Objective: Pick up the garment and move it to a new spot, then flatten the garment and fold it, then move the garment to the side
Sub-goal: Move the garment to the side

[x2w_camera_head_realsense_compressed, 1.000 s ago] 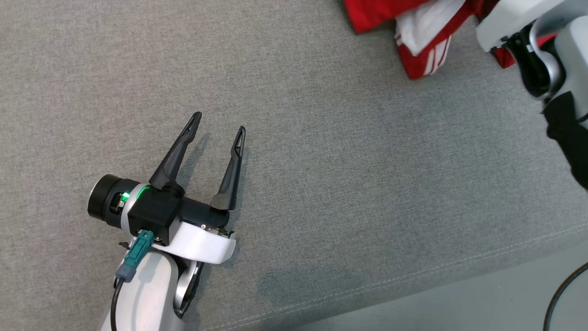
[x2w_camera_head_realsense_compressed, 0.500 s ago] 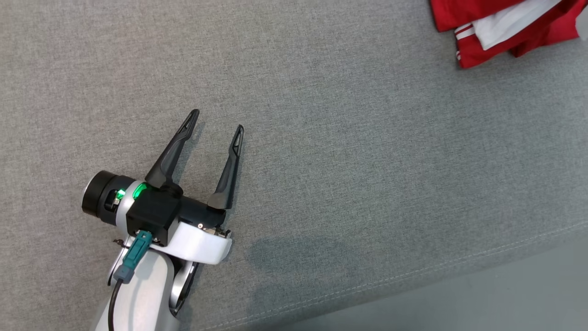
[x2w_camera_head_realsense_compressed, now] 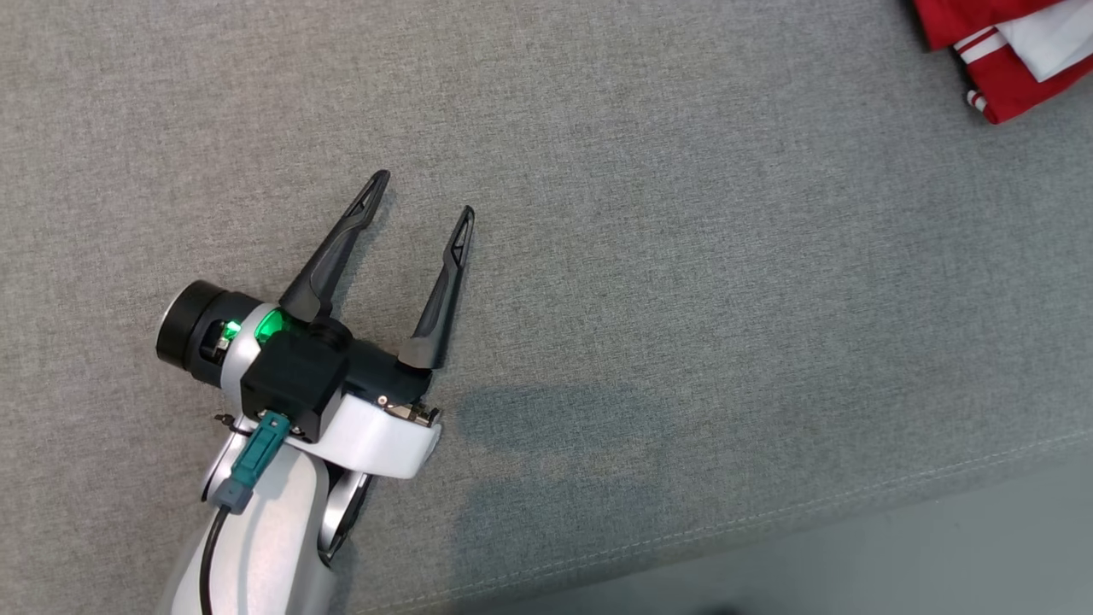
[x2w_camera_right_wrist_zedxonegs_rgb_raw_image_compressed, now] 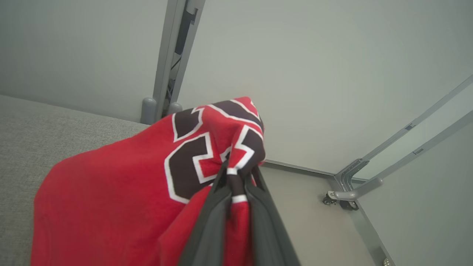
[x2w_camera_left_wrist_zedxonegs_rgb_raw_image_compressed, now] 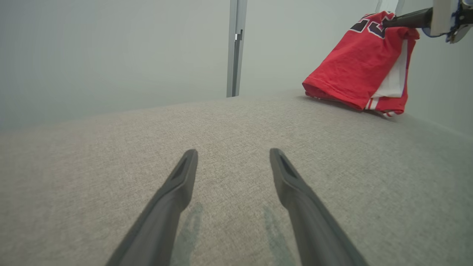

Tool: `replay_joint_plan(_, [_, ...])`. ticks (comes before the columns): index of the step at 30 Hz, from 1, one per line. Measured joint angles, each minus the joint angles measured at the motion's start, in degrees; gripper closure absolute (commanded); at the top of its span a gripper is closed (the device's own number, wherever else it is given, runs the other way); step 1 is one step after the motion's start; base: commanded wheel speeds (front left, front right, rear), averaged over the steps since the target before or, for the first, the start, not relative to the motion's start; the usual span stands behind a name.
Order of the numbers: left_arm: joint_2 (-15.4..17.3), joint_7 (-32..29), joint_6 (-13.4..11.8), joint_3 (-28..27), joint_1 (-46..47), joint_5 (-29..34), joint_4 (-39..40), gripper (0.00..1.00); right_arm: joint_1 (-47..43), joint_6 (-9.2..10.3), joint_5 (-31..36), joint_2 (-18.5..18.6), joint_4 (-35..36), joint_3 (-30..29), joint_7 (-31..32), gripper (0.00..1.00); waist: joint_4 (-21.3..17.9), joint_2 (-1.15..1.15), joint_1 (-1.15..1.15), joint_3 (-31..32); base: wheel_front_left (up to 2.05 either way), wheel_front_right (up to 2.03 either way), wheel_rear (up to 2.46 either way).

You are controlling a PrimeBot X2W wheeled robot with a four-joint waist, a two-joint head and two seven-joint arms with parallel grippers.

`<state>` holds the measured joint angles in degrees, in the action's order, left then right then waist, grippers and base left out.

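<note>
Hauls the red garment (x2w_camera_head_realsense_compressed: 1012, 94) farther right than a second ago, right claw (x2w_camera_right_wrist_zedxonegs_rgb_raw_image_compressed: 238, 173) clamped on its fold, hem on the grey cushion (x2w_camera_head_realsense_compressed: 683, 256), left claw (x2w_camera_head_realsense_compressed: 423, 194) spread empty; lift clear before placing.

We see our left tool (x2w_camera_head_realsense_compressed: 423, 194) at the lower left, its two dark fingers spread wide and empty over the grey fabric worktop (x2w_camera_head_realsense_compressed: 683, 256). A red garment (x2w_camera_head_realsense_compressed: 1016, 77) with white stripes shows at the upper right corner, well apart from it.
</note>
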<state>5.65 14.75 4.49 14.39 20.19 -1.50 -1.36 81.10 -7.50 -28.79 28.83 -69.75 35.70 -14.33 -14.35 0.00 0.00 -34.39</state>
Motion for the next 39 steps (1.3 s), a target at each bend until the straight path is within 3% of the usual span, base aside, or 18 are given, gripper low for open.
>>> replay_joint_plan(2, [0.1,0.0,0.0,0.2,0.4,0.0,0.1,0.0,0.1,0.0,2.6,0.2,-0.7,-2.3,0.0,0.23,0.2,0.0,0.0,-0.3,0.0,0.0,0.0])
replay_joint_plan(3, [0.2,0.0,0.0,0.2,0.5,0.0,0.1,0.0,0.1,0.0,3.8,0.2,-1.1,-3.7,0.0,0.04,0.2,0.0,0.0,-0.3,0.0,0.0,0.0])
replay_joint_plan(4, [0.2,0.0,0.0,0.3,0.5,0.0,0.1,0.0,0.1,0.0,4.9,0.2,-1.4,-5.3,0.0,0.0,0.2,0.0,0.0,-0.4,0.0,0.0,0.0])
replay_joint_plan(12, [0.5,0.0,0.0,0.5,0.5,0.0,-0.1,0.0,-1.3,0.0,15.1,-1.8,0.9,-17.2,-0.1,0.0,-0.3,0.0,0.0,0.2,0.0,0.0,0.0])
replay_joint_plan(18, [0.3,0.0,-0.7,0.4,0.5,-0.3,-0.5,0.0,-7.7,0.0,19.4,-9.0,8.3,-24.8,-0.1,0.0,-0.5,0.0,0.0,2.1,0.0,0.0,0.0])
replay_joint_plan(20, [-1.0,0.0,-3.7,-1.3,0.4,-1.6,-2.7,0.0,-12.4,0.0,19.8,-13.8,11.9,-26.8,-0.1,0.0,-0.3,0.0,0.0,3.9,0.0,0.0,0.0])
replay_joint_plan(26, [-1.9,0.0,-7.5,-3.4,0.2,-3.6,-4.7,0.0,-19.4,0.0,16.5,-19.5,17.8,-26.1,-0.1,0.0,1.2,0.0,0.0,8.5,0.0,0.0,0.0])
replay_joint_plan(34, [-2.7,0.0,-9.7,-5.8,-3.0,-6.0,-4.8,0.0,-29.9,0.0,14.1,-21.2,25.2,-24.2,-0.1,0.0,3.9,0.0,0.0,15.0,0.0,0.0,0.0])
replay_joint_plan(39, [-2.9,0.0,-9.7,-6.8,-5.9,-7.5,-4.7,0.0,-37.2,0.0,13.3,-21.9,29.5,-24.1,-0.1,0.0,6.0,0.0,0.0,19.3,0.0,0.0,0.0])
